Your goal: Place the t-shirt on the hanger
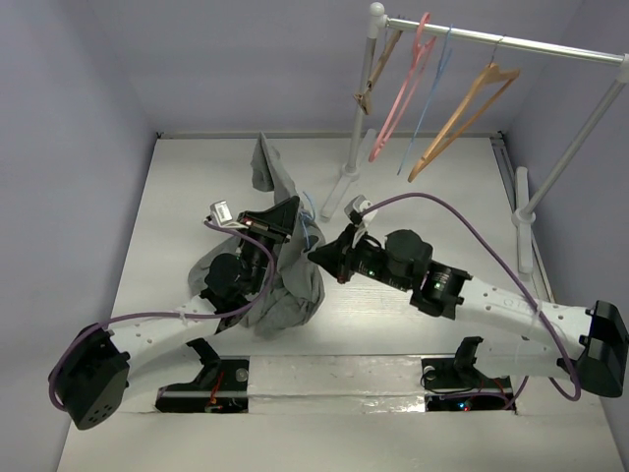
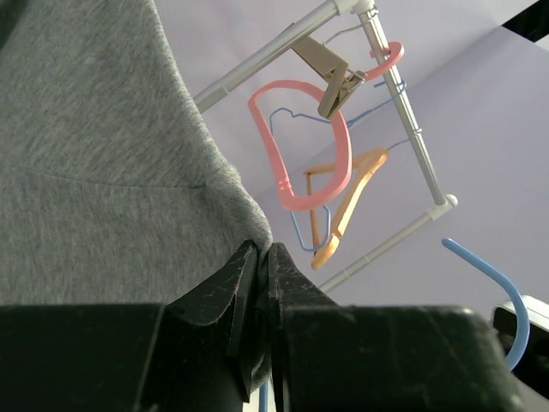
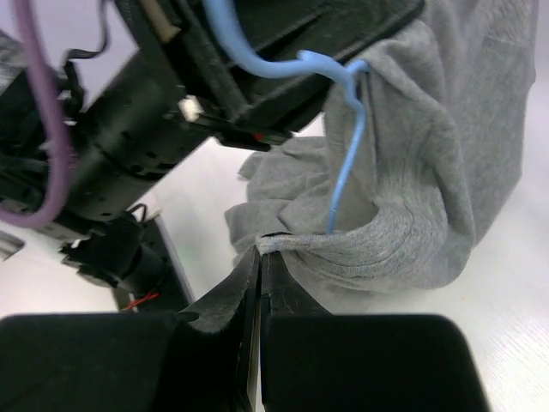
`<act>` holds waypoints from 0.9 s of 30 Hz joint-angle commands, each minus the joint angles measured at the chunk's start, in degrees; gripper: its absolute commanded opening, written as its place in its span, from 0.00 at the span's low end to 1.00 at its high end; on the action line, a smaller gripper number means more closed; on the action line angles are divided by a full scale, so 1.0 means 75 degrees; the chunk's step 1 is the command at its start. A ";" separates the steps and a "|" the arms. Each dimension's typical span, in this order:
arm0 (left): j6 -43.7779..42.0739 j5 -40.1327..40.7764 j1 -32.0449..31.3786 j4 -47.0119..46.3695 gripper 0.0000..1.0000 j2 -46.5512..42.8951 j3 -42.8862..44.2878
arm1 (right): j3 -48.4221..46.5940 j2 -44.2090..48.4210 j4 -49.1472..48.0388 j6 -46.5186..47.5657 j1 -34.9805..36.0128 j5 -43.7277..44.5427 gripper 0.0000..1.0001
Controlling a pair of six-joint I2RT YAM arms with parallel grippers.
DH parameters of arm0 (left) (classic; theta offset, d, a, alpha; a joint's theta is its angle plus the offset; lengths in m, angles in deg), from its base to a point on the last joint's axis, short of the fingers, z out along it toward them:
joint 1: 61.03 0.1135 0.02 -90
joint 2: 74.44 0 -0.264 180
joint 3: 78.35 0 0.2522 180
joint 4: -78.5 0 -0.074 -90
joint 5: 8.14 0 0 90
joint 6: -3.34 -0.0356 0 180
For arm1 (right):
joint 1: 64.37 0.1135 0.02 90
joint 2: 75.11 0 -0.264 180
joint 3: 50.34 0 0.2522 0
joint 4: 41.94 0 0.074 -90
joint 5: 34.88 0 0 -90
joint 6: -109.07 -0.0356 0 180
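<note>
Top external view: white surface [image 1: 197, 187] with a rack [image 1: 491, 39] at the far right; both arms meet mid-surface.
T-shirt [image 1: 300, 285]: grey, bunched between the two arms. One part is lifted, the rest slumps on the surface, and a strip trails toward the back.
T-shirt handling: looks soft, light and floppy, so it will probably sag and fold wherever it is not held. Best taken by a stitched edge (collar or hem), where a pinch should hold better than on loose cloth.
Hanger [image 3: 350, 137]: thin light-blue wire, partly inside the t-shirt, with the hook sticking out by the left arm. Probably light and a bit springy; the wire looks smooth, so the cloth could slide off it.
Left claw [image 2: 262, 249]: clenched, tips together on a fold of grey t-shirt and holding it up. Cannot tell whether the hanger is pinched too.
Right claw [image 3: 259, 253]: clenched, no gap, nipping the ribbed edge of the t-shirt just below the hanger wire.
</note>
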 commanded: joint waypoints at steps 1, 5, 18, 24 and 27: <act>0.0311 -0.0309 -0.0040 -0.0622 0.00 -0.0189 0.0047 | -0.0427 -0.0203 -0.0154 0.0244 -0.0023 0.0791 0.00; 0.0511 -0.0345 -0.0040 -0.0364 0.00 -0.0306 0.0070 | -0.0194 -0.0298 -0.0154 0.0197 -0.0023 0.1330 0.00; -0.0435 -0.0895 -0.0040 0.1404 0.00 -0.1172 0.2467 | -0.3879 -0.0929 0.1472 0.1660 -0.0023 0.1180 0.00; -0.1480 -0.0580 -0.0040 0.2682 0.00 -0.1747 0.4263 | -0.7337 -0.1902 0.2857 0.1558 0.0046 0.0253 0.00; -0.1622 -0.0404 -0.0040 0.2999 0.00 -0.1981 0.4220 | -0.6922 -0.1717 0.2625 0.1183 0.0047 -0.0298 0.00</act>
